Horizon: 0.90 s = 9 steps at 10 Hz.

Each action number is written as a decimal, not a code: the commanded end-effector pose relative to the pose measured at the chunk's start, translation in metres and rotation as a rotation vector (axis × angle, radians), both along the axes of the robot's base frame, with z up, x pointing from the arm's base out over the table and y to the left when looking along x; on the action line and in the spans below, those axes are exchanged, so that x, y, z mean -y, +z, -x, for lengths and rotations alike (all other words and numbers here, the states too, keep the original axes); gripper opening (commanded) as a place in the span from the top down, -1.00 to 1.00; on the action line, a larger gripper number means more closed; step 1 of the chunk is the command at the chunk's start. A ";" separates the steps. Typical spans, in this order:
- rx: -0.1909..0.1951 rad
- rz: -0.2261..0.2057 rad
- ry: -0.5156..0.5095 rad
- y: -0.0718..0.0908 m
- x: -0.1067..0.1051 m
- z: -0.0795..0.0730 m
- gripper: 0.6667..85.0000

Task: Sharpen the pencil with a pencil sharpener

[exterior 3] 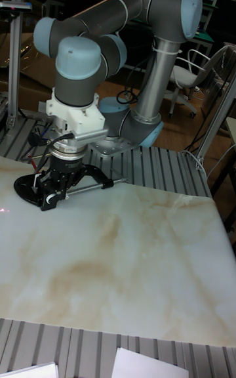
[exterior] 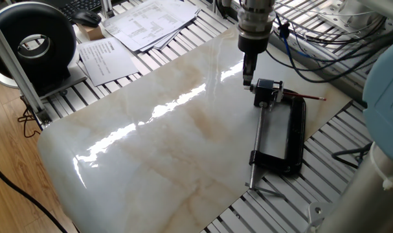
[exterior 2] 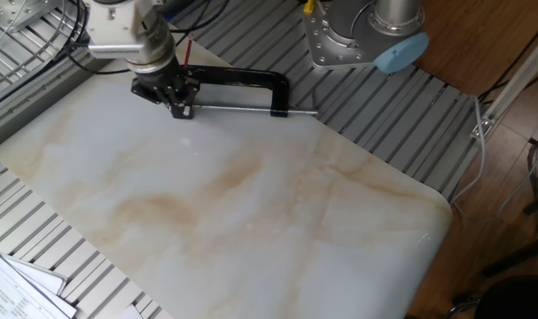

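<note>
The pencil sharpener (exterior: 267,90), a small black-and-silver block, sits at the far end of a black C-shaped clamp (exterior: 294,133) near the slab's right edge. Behind the clamp, the thin red-brown pencil (exterior: 306,97) sticks out of the sharpener. My gripper (exterior: 247,80) points straight down just to the left of the sharpener, with its fingers together and nothing between them. From the other side the gripper (exterior 2: 175,103) stands at the clamp's (exterior 2: 242,78) left end and hides most of the sharpener. In the tall view the gripper (exterior 3: 56,189) is low over the slab.
The clamp's long steel screw rod (exterior: 256,150) runs toward the slab's right edge. The work surface is a marble slab (exterior: 164,142). At the far left are papers (exterior: 144,22) and a black round device (exterior: 34,42). Cables (exterior: 325,58) lie behind the gripper, and the robot base (exterior 2: 357,35) stands beyond the clamp.
</note>
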<state>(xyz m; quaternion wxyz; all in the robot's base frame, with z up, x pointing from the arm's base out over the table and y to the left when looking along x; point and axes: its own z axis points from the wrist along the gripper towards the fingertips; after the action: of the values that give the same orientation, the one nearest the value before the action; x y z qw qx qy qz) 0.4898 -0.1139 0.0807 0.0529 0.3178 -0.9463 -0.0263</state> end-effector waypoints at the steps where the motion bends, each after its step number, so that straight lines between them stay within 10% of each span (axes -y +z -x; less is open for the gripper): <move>1: 0.027 0.051 0.074 0.010 0.003 -0.014 -0.57; 2: 0.034 0.061 0.090 0.013 -0.001 -0.017 -1.00; 9: 0.078 0.003 0.010 -0.004 -0.044 -0.022 -0.66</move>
<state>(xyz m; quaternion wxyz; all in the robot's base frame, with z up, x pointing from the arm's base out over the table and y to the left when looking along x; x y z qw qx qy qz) 0.5098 -0.0839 0.0821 0.0306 0.3374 -0.9409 0.0036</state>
